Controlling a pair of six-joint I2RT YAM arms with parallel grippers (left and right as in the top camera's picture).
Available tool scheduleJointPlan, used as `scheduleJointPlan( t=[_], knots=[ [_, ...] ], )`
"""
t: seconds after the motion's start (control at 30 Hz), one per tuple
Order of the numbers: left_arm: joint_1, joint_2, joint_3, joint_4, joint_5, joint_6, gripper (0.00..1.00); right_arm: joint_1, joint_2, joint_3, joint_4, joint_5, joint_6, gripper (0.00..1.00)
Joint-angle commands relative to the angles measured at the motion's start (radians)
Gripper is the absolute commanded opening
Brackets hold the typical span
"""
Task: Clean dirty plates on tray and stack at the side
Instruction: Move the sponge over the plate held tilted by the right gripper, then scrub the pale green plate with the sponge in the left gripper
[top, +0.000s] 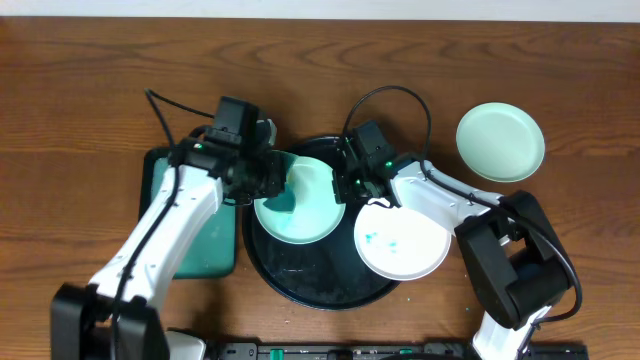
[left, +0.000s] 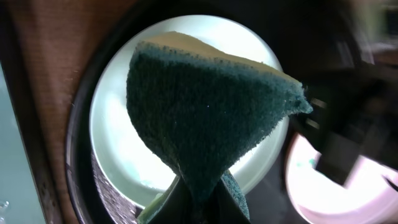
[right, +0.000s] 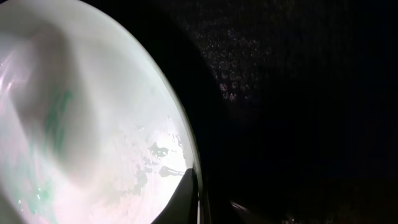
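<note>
On the brown wooden table rests the black tray.

White arm links, black joints, black cables.

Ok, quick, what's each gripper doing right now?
Left gripper: shut on the sponge, over the mint plate.
Right gripper: shut, apparently pinching that plate's rim.
</note>
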Motion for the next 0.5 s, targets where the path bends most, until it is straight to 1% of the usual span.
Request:
scheduleJointPlan(
  t=[0.0,0.07,0.13,0.27,0.37,0.47],
  knots=[
    [-0.005,0.092,0.001,0.02,-0.083,-0.027,0.07,0.025,0.035,-0.015,-0.021,-0.027,0.006,0.01],
    [-0.005,0.154,0.001,0.038,-0.089,-0.034,0.07,0.025,0.035,-0.015,-0.024,-0.027,0.006,0.02],
    [-0.005,0.22,0.001,0.055,-0.117,-0.066,0.07,0.025,0.035,-0.015,-0.024,-0.027,0.006,0.01],
    [-0.007,0.318,0.001,0.076,-0.113,-0.087,0.07,0.025,0.035,-0.015,-0.024,-0.027,0.006,0.01],
    [-0.016,0.354,0.001,0.075,-0.064,-0.086,0.07,0.025,0.035,-0.015,-0.024,-0.027,0.006,0.02],
    [-0.038,0.36,0.001,0.076,0.031,-0.085,0.07,0.026,0.035,-0.015,-0.024,-0.026,0.005,0.02]
  ],
)
